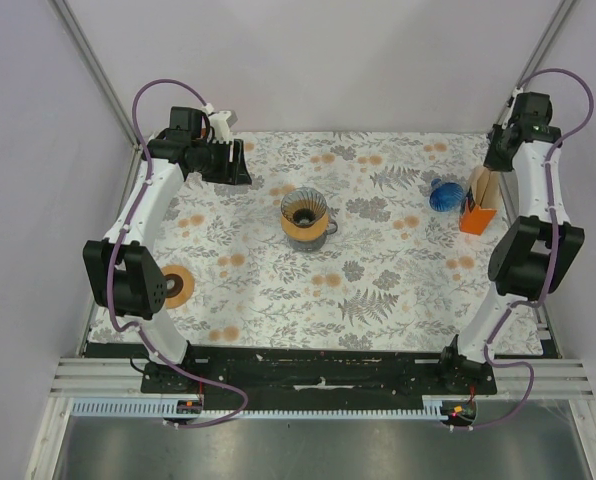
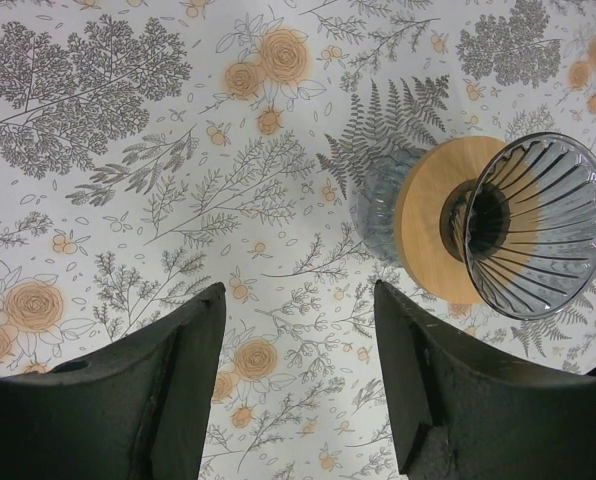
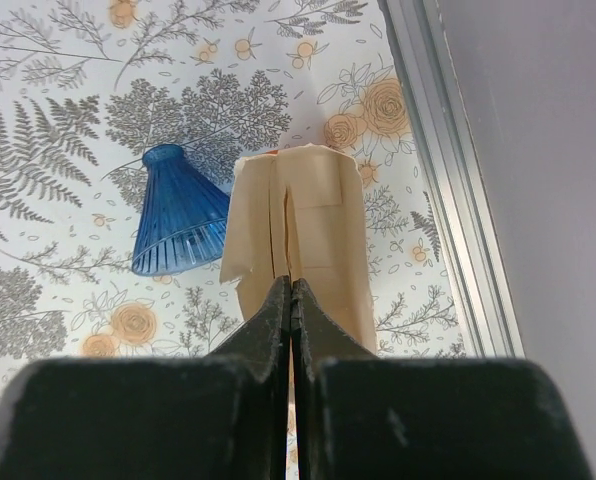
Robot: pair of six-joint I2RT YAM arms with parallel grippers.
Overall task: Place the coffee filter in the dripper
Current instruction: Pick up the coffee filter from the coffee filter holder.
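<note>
The clear ribbed glass dripper point(image 1: 304, 214) with a wooden collar stands on a dark cup in the middle of the flowered table; the left wrist view shows this dripper point(image 2: 538, 225) at the right. Tan coffee filters point(image 3: 308, 220) stand upright in a stack at the far right, and in the top view the filters point(image 1: 482, 187) rise out of an orange box point(image 1: 475, 217). My right gripper point(image 3: 292, 285) is shut, pinching a filter edge in the stack. My left gripper point(image 2: 298, 295) is open over bare cloth, left of the dripper, holding nothing. In the top view it point(image 1: 235, 166) is at the back left.
A blue ribbed cone point(image 1: 443, 194) lies on its side just left of the filter box, and the right wrist view shows the cone point(image 3: 183, 215) beside the stack. A wooden ring point(image 1: 179, 286) lies near the left arm. A metal rail point(image 3: 448, 170) and wall close the right edge.
</note>
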